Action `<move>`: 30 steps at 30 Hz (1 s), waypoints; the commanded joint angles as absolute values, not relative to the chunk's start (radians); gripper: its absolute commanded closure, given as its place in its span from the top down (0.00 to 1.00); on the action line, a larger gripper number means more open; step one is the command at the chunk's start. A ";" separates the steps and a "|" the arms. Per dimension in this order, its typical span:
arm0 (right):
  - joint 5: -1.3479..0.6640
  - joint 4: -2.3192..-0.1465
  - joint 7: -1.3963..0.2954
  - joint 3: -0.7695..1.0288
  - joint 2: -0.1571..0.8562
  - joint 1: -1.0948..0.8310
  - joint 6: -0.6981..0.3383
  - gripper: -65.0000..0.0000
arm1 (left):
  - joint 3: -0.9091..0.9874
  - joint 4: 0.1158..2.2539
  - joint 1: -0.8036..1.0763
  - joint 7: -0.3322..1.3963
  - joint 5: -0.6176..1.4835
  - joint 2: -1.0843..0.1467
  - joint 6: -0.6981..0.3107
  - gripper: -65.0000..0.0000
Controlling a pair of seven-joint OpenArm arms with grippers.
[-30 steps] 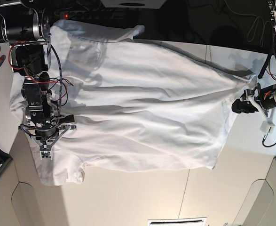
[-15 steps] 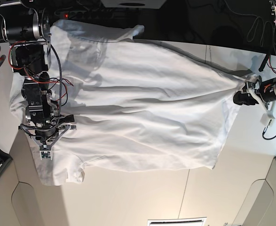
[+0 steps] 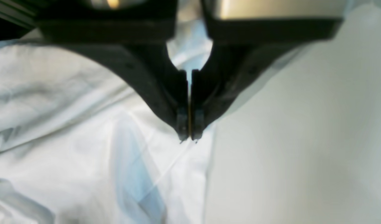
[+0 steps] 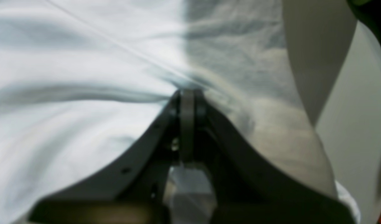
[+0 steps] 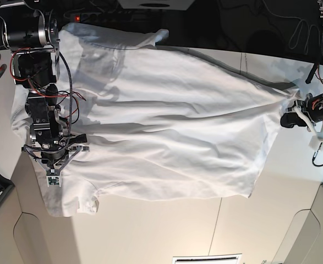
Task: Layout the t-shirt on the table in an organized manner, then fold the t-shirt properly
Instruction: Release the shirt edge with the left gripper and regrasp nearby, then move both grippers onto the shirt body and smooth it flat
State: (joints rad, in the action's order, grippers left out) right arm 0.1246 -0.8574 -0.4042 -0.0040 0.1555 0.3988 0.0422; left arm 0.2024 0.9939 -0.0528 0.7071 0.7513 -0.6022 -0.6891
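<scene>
T-shirt across matte white table.

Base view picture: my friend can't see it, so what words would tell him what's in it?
A big wrinkly white t-shirt lies spread across a white table. The right gripper presses shut on the cloth at the picture's left. The left gripper sits by the shirt's pulled-out corner on the picture's right.
</scene>
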 commanded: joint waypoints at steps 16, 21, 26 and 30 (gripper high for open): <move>0.124 -0.857 -0.452 0.000 0.166 0.406 0.047 0.00 | 0.299 1.007 -0.069 0.625 0.769 -0.626 -0.665 0.00; 0.124 -0.857 -0.452 0.000 0.166 0.406 0.065 0.00 | 0.393 1.007 -0.068 0.651 0.769 -0.627 -0.666 0.00; 0.124 -0.857 -0.452 0.000 0.166 0.406 0.064 0.00 | 0.382 1.007 -0.066 0.701 0.770 -0.626 -0.698 0.00; 0.125 -0.862 -0.452 0.000 0.166 0.407 0.064 0.00 | 0.377 1.007 -0.063 0.700 0.773 -0.623 -0.698 0.41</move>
